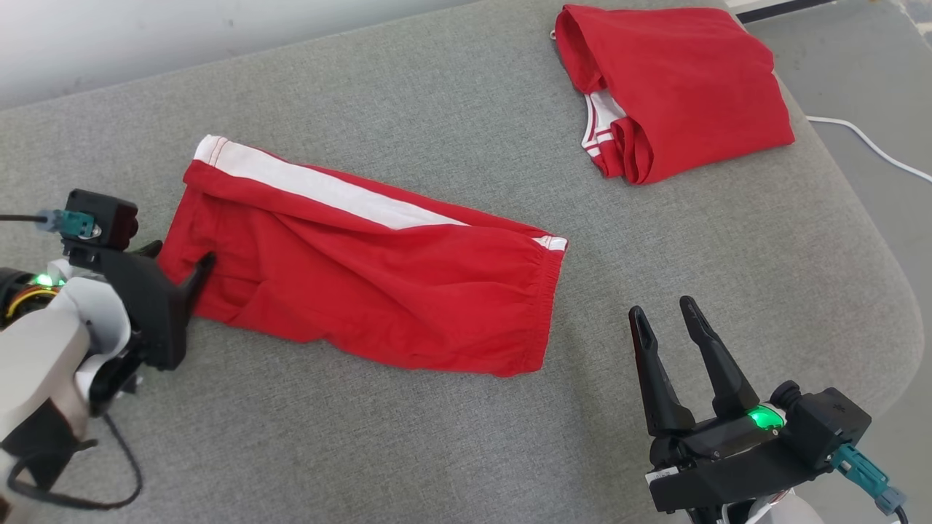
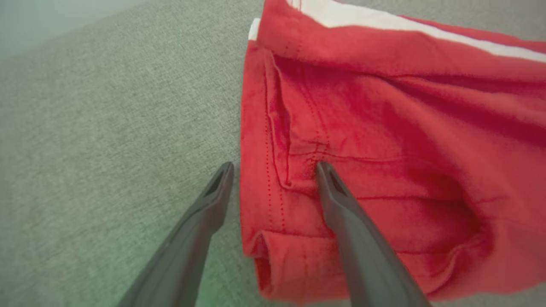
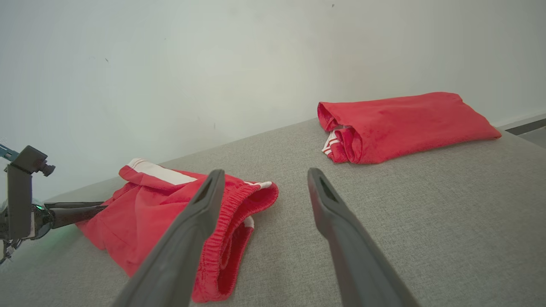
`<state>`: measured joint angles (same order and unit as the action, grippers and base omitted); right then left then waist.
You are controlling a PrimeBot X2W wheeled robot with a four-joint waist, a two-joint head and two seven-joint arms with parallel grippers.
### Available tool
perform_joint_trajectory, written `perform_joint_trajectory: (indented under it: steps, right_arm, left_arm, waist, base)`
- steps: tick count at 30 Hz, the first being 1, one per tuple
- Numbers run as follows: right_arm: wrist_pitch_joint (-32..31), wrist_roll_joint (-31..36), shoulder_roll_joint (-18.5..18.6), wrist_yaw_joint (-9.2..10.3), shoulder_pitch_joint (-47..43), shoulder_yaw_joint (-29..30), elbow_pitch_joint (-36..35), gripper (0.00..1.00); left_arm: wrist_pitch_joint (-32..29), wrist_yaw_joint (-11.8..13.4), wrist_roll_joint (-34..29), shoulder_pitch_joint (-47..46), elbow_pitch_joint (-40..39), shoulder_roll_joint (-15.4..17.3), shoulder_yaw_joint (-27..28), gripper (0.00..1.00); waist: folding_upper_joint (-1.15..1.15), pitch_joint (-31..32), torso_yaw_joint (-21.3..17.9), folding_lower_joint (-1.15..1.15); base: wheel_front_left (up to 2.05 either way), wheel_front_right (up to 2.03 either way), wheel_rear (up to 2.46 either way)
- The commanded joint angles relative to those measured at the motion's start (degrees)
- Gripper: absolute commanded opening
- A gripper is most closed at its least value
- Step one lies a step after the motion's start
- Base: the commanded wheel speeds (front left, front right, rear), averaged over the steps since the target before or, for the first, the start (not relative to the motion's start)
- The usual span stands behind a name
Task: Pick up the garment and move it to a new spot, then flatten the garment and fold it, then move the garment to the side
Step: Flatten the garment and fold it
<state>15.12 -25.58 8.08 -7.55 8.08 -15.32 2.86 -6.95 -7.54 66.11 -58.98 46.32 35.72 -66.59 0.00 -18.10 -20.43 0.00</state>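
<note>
While the left pincer [image 1: 180,256] sits at nine o'clock in the head view, its two dark fingers stand wide apart and hold nothing. They straddle the left end of the red shorts [image 1: 378,291]. In the left wrist view this pincer [image 2: 275,167] has one finger over bare grey fabric and the other over the red cloth [image 2: 384,128], beside a stitched seam; whether that tip presses the cloth I cannot tell. The shorts lie flat near the middle of the grey upholstered surface [image 1: 451,94], running from ten o'clock towards four o'clock. A white stripe [image 1: 320,193] runs along their far edge, and the gathered waistband [image 1: 546,306] forms their right end. At five o'clock the right pincer [image 1: 662,309] is also spread wide and empty, its fingers pointing towards twelve o'clock, clear of the shorts and just beyond the waistband. In the right wrist view this pincer [image 3: 265,172] hangs above the grey surface, with the shorts [image 3: 128,221] at eight o'clock and the pale wall [image 3: 170,64] behind. At one o'clock in the head view a second red garment [image 1: 684,80] lies folded near the surface's far right corner, well apart from the shorts. Past it, a white cable [image 1: 866,142] crosses the floor at two o'clock.
</note>
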Motion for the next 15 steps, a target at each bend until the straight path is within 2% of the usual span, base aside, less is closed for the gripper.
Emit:
perform_joint_trajectory:
  steps: [1,2,3,15]
  right_arm:
    - [0.0,0.4,0.0,0.16,0.2,0.0,0.1,1.0]
    - [0.0,0.4,0.2,0.15,0.2,0.1,0.2,1.0]
    - [0.0,0.5,0.3,0.15,0.1,0.1,0.2,1.0]
    - [0.0,0.6,1.7,0.15,-1.9,0.2,1.3,1.0]
  left_arm:
    - [-0.7,0.1,0.9,0.5,0.1,-0.8,-0.1,0.56]
    - [-1.0,0.1,1.5,0.6,-0.3,-1.2,-0.3,0.05]
    - [-1.3,0.1,1.9,0.6,-0.9,-1.4,-0.6,0.0]
    - [1.7,0.1,5.8,1.0,-6.8,-2.6,-0.8,0.0]
  waist:
    - [0.0,0.2,0.2,0.0]
    - [0.0,0.4,0.5,0.0]
    - [0.0,0.7,0.7,0.0]
    - [0.0,6.9,7.2,0.0]
  base:
    - [0.0,0.0,0.0]
    - [0.0,0.0,0.0]
    - [0.0,0.0,0.0]
    - [0.0,0.0,0.0]
